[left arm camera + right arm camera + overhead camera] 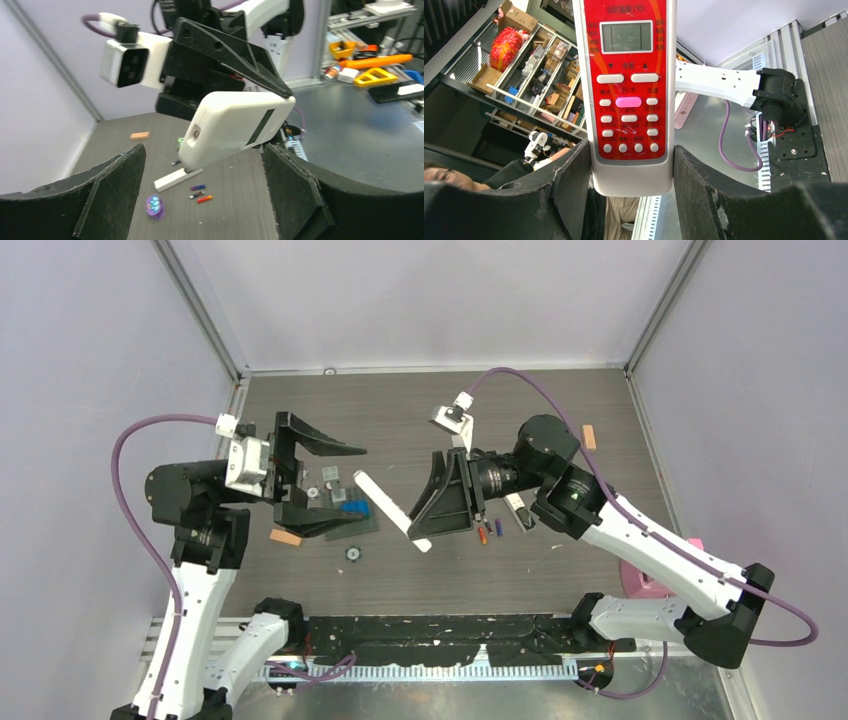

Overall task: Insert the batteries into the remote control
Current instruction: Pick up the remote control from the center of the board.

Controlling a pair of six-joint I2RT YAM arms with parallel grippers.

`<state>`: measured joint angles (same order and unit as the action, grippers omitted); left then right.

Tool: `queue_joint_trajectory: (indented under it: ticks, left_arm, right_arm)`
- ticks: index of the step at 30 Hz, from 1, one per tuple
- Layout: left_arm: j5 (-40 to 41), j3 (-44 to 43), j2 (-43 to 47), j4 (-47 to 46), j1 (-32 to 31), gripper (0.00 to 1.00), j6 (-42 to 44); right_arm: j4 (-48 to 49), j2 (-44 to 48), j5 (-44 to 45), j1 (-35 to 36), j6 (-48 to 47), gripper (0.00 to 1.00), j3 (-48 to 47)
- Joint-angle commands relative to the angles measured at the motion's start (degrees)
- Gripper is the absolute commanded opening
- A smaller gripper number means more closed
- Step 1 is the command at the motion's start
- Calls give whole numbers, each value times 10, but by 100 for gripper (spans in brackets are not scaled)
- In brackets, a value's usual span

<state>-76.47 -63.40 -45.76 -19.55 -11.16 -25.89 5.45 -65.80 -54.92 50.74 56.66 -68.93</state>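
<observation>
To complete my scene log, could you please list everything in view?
table: one; dark wood grain; under everything
narrow remote control: one; white, dark end; on the table
batteries: three; orange, blue-purple, dark; beside the narrow remote control
air-conditioner remote: one; white, red button face; held aloft
blocks: two; orange; one near left, one far right
round piece: one; purple; on the table
flat pieces: a few; grey, blue; left of centre
pink object: one; pink; table's right edge
left pincer: one; black; open, empty
right pincer: one; black; shut on the air-conditioner remote
</observation>
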Motion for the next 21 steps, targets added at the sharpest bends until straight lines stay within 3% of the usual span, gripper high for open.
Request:
queue_joint_trajectory:
  ticks: [1, 9, 21]
  left_arm:
    - [-65, -19, -12, -23, -13, 86, -39]
    - [-110, -10, -3, -38, -24, 71, -68]
    - [-169, -13, -15, -47, -35, 30, -93]
  right_arm:
    - [-2, -14, -5, 11, -9, 26, -39]
    - [-5, -37, -7, 22, 16, 27, -54]
    - [11, -64, -34, 43, 40, 30, -68]
